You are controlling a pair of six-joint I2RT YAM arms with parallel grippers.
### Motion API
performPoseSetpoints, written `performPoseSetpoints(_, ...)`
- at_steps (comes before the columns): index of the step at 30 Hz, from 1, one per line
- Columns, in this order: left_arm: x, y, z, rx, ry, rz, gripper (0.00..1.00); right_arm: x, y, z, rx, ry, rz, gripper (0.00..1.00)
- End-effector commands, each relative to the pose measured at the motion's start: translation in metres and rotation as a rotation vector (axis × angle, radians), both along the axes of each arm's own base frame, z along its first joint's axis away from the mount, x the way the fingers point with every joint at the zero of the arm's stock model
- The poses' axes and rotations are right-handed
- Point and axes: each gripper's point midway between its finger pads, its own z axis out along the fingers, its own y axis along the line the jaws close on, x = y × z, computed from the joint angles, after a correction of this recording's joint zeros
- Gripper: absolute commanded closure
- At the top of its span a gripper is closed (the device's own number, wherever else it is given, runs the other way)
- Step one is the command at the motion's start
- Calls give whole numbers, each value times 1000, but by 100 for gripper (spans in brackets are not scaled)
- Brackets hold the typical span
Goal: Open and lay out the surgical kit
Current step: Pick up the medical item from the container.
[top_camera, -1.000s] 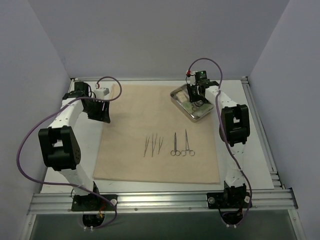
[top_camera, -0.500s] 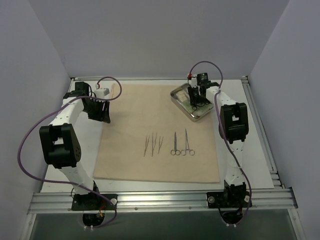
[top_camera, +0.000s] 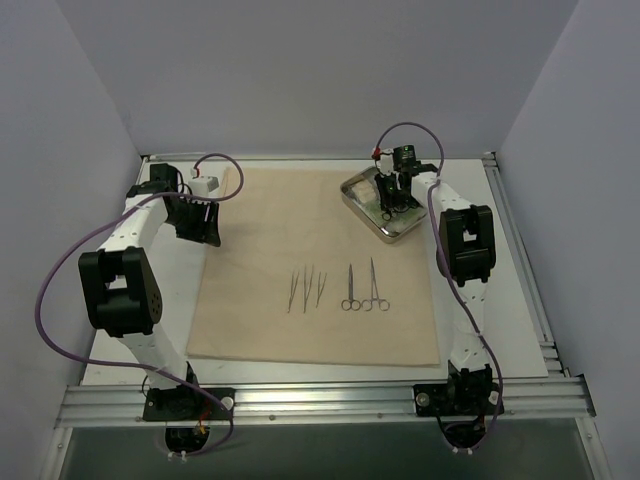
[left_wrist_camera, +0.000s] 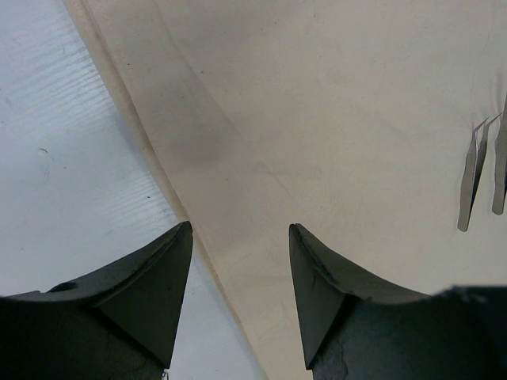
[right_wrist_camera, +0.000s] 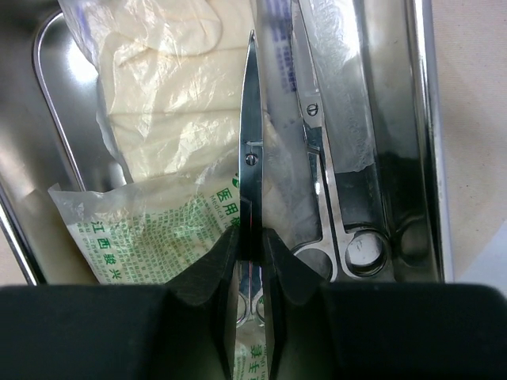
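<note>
The beige cloth wrap point(top_camera: 300, 240) lies spread flat on the table. Thin tweezers point(top_camera: 307, 289) and two scissor-handled forceps point(top_camera: 363, 288) lie in a row on it. The shiny steel tray point(top_camera: 362, 186) sits at the cloth's far right corner. My right gripper point(right_wrist_camera: 251, 245) is down in the tray point(right_wrist_camera: 424, 119), shut on a pair of steel scissors point(right_wrist_camera: 249, 150) above green-printed packets point(right_wrist_camera: 150, 229). Another pair of scissors point(right_wrist_camera: 329, 190) lies beside them. My left gripper point(left_wrist_camera: 240, 229) is open and empty over the cloth's left edge point(left_wrist_camera: 158, 158); tweezer tips point(left_wrist_camera: 474, 170) show at the right.
A white camera point(top_camera: 205, 184) sits at the far left on the left arm. A clear bag of pale gloves point(right_wrist_camera: 158, 95) lies in the tray. Grey walls close in the table on three sides. Metal rails run along the near edge point(top_camera: 320, 400).
My right gripper has dropped slightly deeper into the tray and closed on the scissors. The left arm has barely moved.
</note>
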Motion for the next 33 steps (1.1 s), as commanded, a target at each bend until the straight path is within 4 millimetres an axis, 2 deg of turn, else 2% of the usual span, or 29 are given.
performPoseSetpoints(1,10,4,13,7,-47,-5,39,2,-2,20,-15,-25,49,92)
performPoseSetpoints(14,8,3,19,2,-59,-10,39,29,-2,120,10,-300,22,99)
performPoseSetpoints(22,8,3,22,1,-71,-11,39,33,1,148,67,-357,-42,100)
performPoseSetpoints(23,7,3,23,1,-71,-11,39,29,0,162,83,-389,-74,100)
performPoseSetpoints(25,7,2,24,-4,-74,-10,39,19,3,177,157,-418,-166,100)
performPoseSetpoints(26,7,2,24,-7,-75,-10,39,1,9,188,191,-457,-187,100)
performPoseSetpoints(27,7,1,24,-13,-77,-11,39,-6,7,192,197,-474,-240,100)
performPoseSetpoints(28,8,1,25,-15,-80,-12,39,-22,8,212,235,-501,-287,100)
performPoseSetpoints(29,8,1,24,-15,-80,-10,39,-37,15,207,233,-481,-304,100)
performPoseSetpoints(30,8,1,25,-20,-82,-11,39,-54,6,180,184,-429,-359,100)
performPoseSetpoints(31,8,0,24,-24,-80,-13,39,-68,6,184,193,-430,-377,100)
performPoseSetpoints(32,8,0,25,-26,-82,-13,39,-85,9,170,198,-374,-405,100)
performPoseSetpoints(33,8,-1,24,-30,-81,-15,39,-106,5,140,163,-300,-422,100)
